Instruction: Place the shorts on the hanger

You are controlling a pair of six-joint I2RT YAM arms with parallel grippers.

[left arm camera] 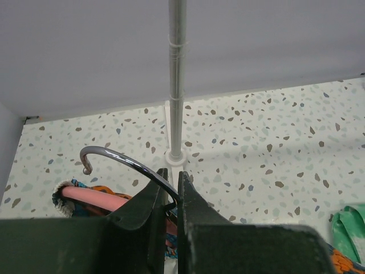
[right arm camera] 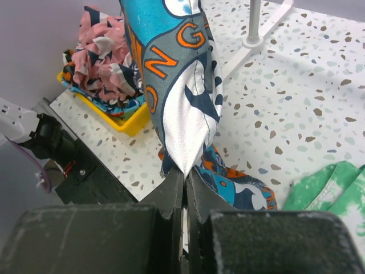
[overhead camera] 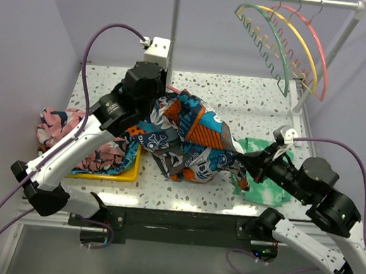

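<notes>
The shorts, in an orange, teal, navy and white print, hang bunched across the centre of the top view; 1 white-lined corner stretches right into the right gripper, clenched on it; at lower centre of its wrist view the left gripper clamps the chrome hook of the pink hanger; printed fabric covers that hanger's left end.

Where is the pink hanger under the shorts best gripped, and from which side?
Grip the stem of its metal hook, where the left gripper holds it. The shorts drape over the hanger and hide most of its arch, so this bare stem is the free part. Come from the robot's left: on the right the shorts stretch to the right gripper, shut on their corner.
</notes>
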